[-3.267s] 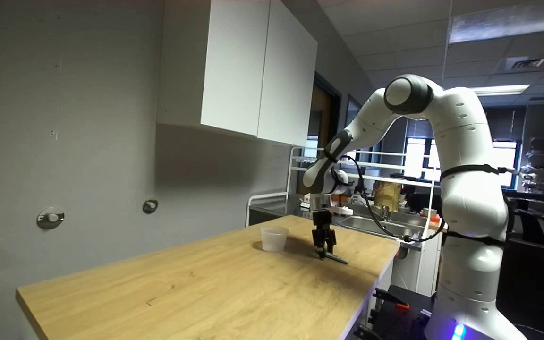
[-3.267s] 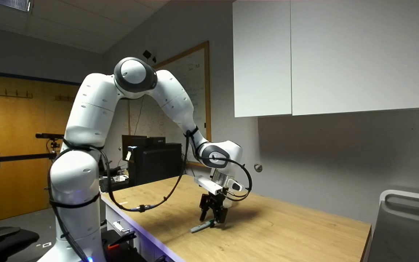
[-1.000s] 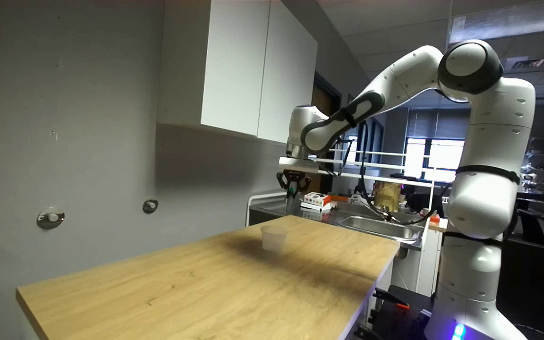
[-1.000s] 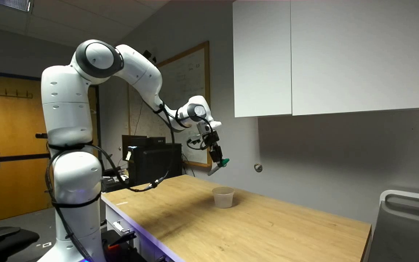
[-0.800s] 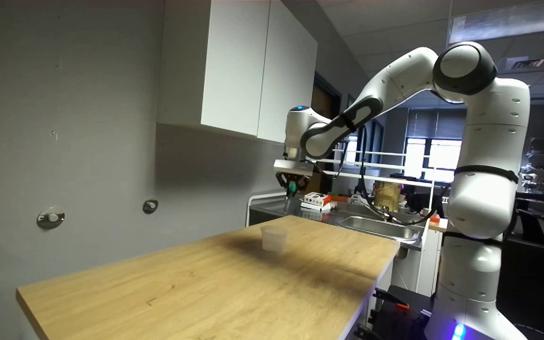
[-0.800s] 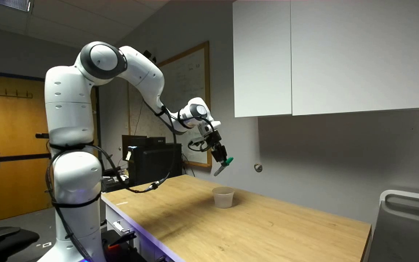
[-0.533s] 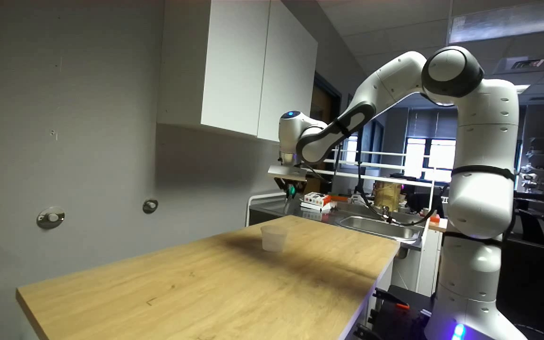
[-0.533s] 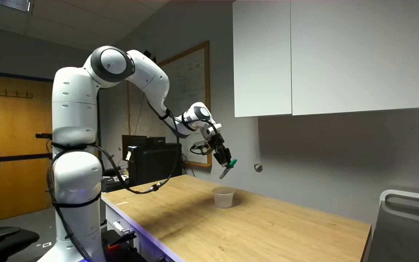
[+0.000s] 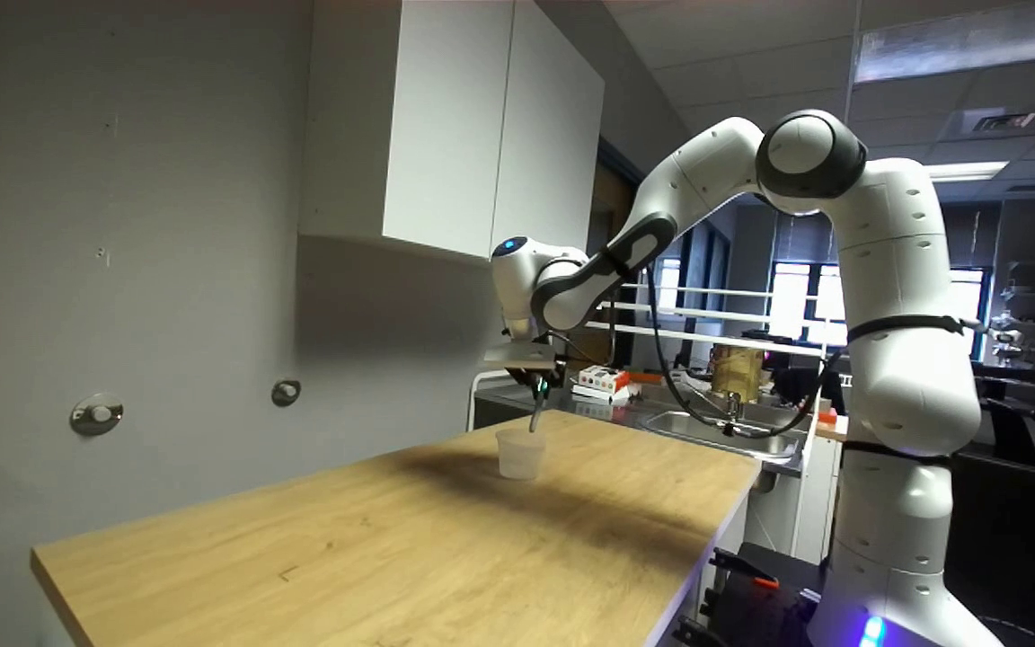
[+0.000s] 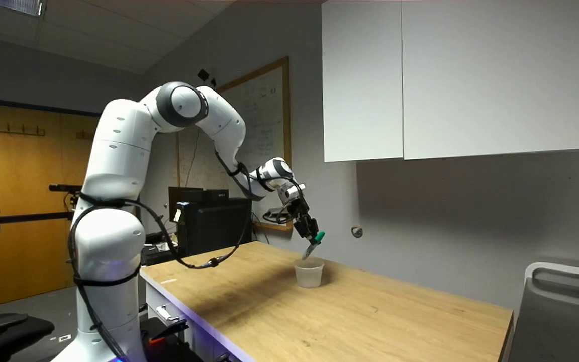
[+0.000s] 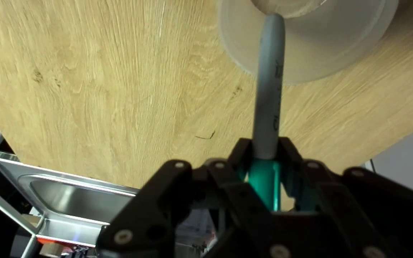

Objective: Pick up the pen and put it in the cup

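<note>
Held at its green cap, the pen has a grey body that slants downward out of my gripper. The jaws are shut on it, one finger on each side. The pale translucent cup stands upright on the wooden table, and both exterior views show the gripper above it. The pen's lower end is at about the height of the cup's rim; whether it is inside the opening I cannot tell. In the wrist view the pen's tip overlaps the cup, which the top edge cuts off.
A white wall cabinet hangs above the table. Past the table's far end lie a metal sink, a white rack and a small box. The grey wall runs along the back of the table.
From lying on the table beside the cup, the pen has been gripped, lifted and carried over. In the last half second the gripper has come down toward the cup, which stayed put.
</note>
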